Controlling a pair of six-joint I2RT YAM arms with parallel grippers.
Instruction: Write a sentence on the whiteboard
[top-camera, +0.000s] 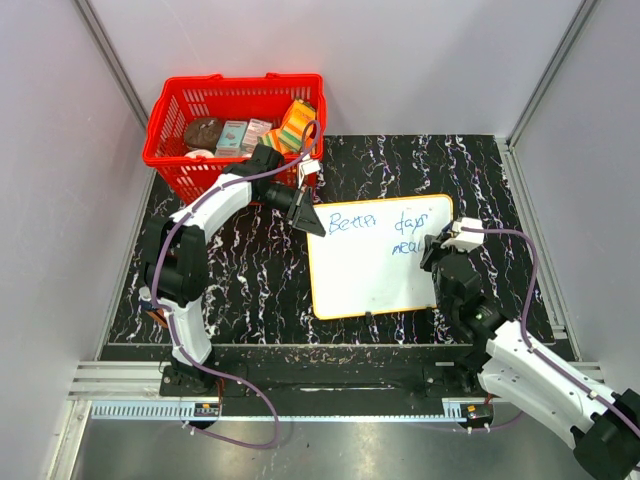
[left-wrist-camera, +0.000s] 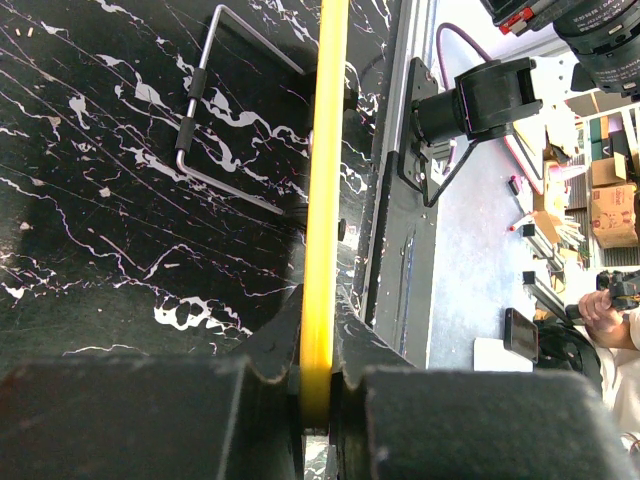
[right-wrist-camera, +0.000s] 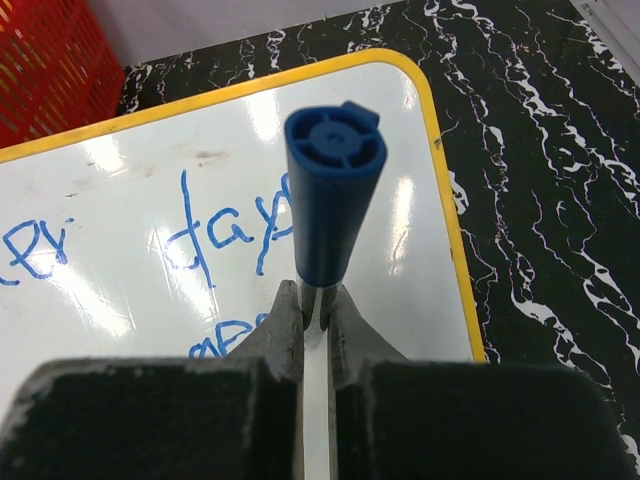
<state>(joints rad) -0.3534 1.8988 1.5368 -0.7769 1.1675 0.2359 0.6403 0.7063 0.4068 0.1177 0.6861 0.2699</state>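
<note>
Second line of the sentence (top-camera: 385, 222) looks just begun: whiteboard (top-camera: 365, 280) tilted up off the tabletop (top-camera: 250, 290), left jaws pinching its top-left rim, right jaws pinching a marker (right-wrist-camera: 331, 170) over its right edge, needing light tip contact next.

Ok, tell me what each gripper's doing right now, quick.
Left gripper: closed, clamping the whiteboard by its yellow edge.
Right gripper: closed, holding the blue marker.
</note>
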